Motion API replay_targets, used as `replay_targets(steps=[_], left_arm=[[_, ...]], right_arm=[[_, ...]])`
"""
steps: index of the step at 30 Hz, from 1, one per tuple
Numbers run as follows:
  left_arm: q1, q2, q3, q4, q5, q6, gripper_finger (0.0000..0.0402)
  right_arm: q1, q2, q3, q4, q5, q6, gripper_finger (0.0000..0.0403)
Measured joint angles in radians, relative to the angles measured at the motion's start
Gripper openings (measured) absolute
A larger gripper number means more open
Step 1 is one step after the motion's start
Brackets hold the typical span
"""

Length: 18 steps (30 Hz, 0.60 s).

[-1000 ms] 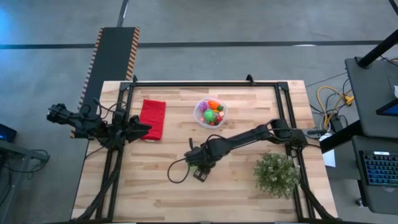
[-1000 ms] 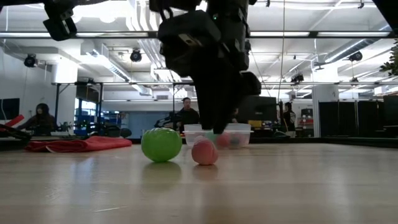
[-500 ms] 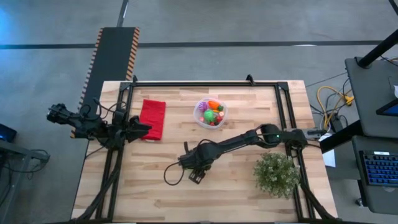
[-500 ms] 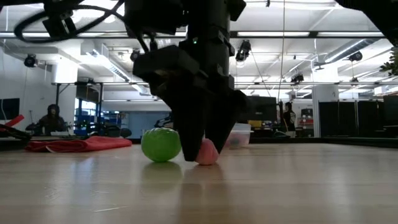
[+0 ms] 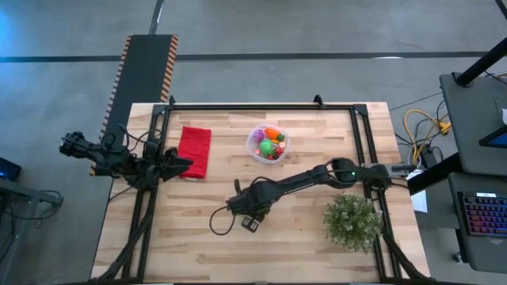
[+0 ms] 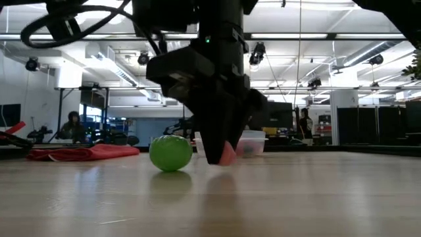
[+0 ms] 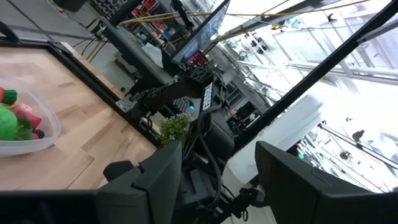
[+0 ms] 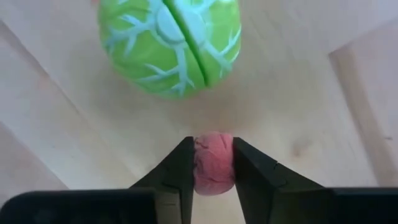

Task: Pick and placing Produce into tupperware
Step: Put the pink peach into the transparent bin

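Note:
My right gripper [image 5: 247, 215] stands at mid-table, pointing down, shut on a small pink produce piece [image 8: 212, 171]. A green veined ball [image 8: 169, 43] rests on the wood just beyond the fingertips; in the low view the ball [image 6: 170, 153] sits beside the gripper [image 6: 220, 157]. The round clear tupperware [image 5: 268, 144] stands farther toward the far edge and holds orange, green, red and purple pieces. My left gripper [image 5: 184, 164] waits at the table's left edge, open [image 7: 217, 177]. My right gripper pinches the pink piece [image 8: 214, 155] between its two fingers, one on each side. The fingers [image 6: 212, 148] come from above, pointing down. The piece [image 6: 228, 156] sits at the fingertips, at or just above the table top; which, I cannot tell.
A red folded cloth [image 5: 195, 150] lies left of the tupperware. A bushy potted plant [image 5: 351, 220] stands near the right edge. A dark cable [image 5: 220, 226] loops off the right arm onto the wood. People show in the room behind [image 6: 72, 125].
My right gripper has moved toward the table's left and near edges and come down over the pink piece. Its fingers stood on either side of the piece half a second ago and have since shut on it. The green ball has stayed in place.

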Motion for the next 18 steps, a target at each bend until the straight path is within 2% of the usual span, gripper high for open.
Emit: replay_targets(steps=[4, 9, 13, 18], left_arm=[[0.000, 0.000, 0.000, 0.000, 0.010, 0.000, 0.0192], [0.000, 0.000, 0.000, 0.000, 0.026, 0.000, 0.0192], [0.000, -0.001, 0.000, -0.001, 0.026, 0.001, 0.0192], [0.000, -0.001, 0.000, -0.003, 0.048, 0.003, 0.0192]], right_arm=[[-0.002, -0.002, 0.047, -0.067, 0.043, -0.011, 0.0083], [-0.041, -0.039, 0.146, -0.198, 0.212, -0.044, 0.0089], [-0.133, -0.093, 0.196, -0.261, 0.313, -0.071, 0.0087], [-0.307, -0.154, 0.182, -0.250, 0.300, -0.185, 0.0092]])
